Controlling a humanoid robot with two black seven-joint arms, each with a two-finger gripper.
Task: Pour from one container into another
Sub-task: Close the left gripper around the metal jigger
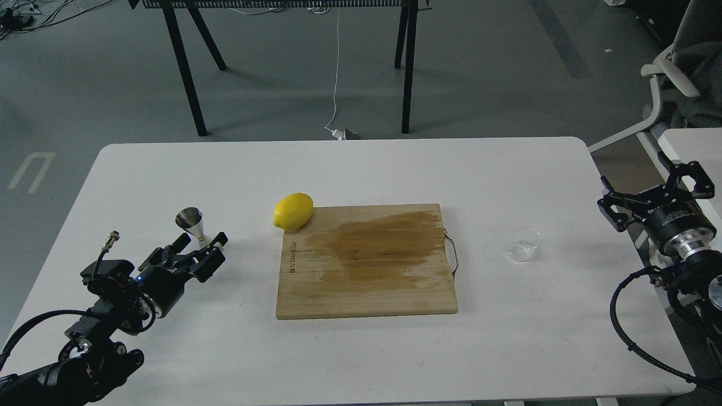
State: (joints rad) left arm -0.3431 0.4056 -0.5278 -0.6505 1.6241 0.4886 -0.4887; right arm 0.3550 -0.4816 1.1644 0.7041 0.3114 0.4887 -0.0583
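The steel jigger (pixel 189 220) stands upright on the left part of the white table (pixel 361 169); only its upper cone shows clearly. My left gripper (pixel 199 243) is open, one finger on each side of the jigger's lower cone, which it hides. The tiny clear glass cup (pixel 524 247) stands upright on the table to the right of the cutting board. My right gripper (pixel 648 185) is open at the table's right edge, well to the right of the cup and holding nothing.
A wooden cutting board (pixel 366 282) with a dark wet stain and a metal handle on its right side lies mid-table. A yellow lemon (pixel 293 211) rests at its back left corner. A white chair (pixel 671 84) and another table stand to the right.
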